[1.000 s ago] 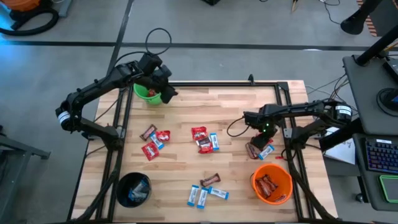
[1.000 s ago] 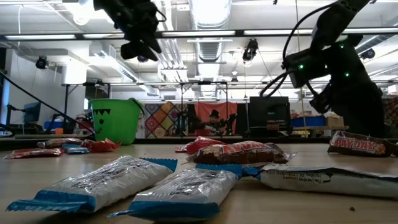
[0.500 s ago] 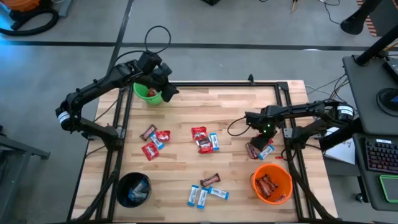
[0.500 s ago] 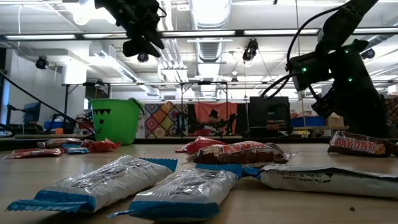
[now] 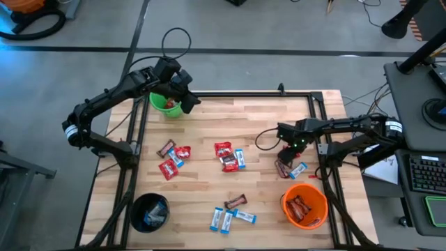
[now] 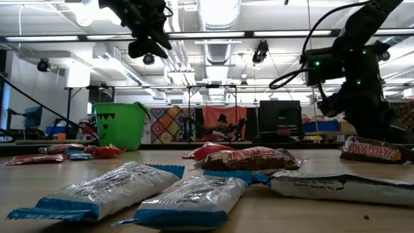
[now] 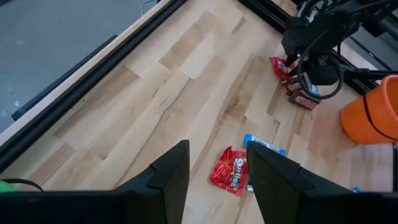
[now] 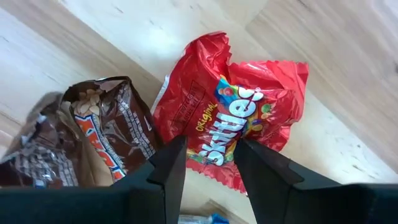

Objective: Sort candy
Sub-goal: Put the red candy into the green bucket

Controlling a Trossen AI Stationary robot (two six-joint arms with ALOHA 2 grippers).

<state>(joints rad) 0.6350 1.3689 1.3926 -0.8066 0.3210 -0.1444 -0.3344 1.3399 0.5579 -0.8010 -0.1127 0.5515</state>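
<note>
Hovering: right gripper [image 8: 205, 165] sits directly over a crinkly red foil Skittles packet [image 8: 233, 124], fingers spread with a gap, nothing between them.
Right target: red packet lies flat on the pale wooden slat table [image 5: 258, 125], touching a dark brown wrapped PayDay bar [image 8: 102, 137] beside it, near the table's right edge just above the orange plastic bucket [image 5: 304, 205].
Left gripper [image 7: 214, 171]: raised above the lime green plastic bucket [image 5: 167, 104] at the far left corner, fingers apart, empty.
Candy spread: red, blue-and-white and brown pieces [image 5: 228, 156] mid-table, another cluster [image 5: 172, 157] to the left, a few blue-and-white packets [image 5: 223, 219] near the front edge.
Sorted so far: brown bars in the orange bucket, blue-and-white packets in the black round bucket [image 5: 150, 211], something red in the green one.
Handling: packet looks light, soft and slippery; foil will crumple and slide rather than resist.
Grip point: likely best across the plump middle, jaws straddling the narrow width; flat sealed ends would probably slip.
Risk: brown bar is close enough that a finger may snag it.
</note>
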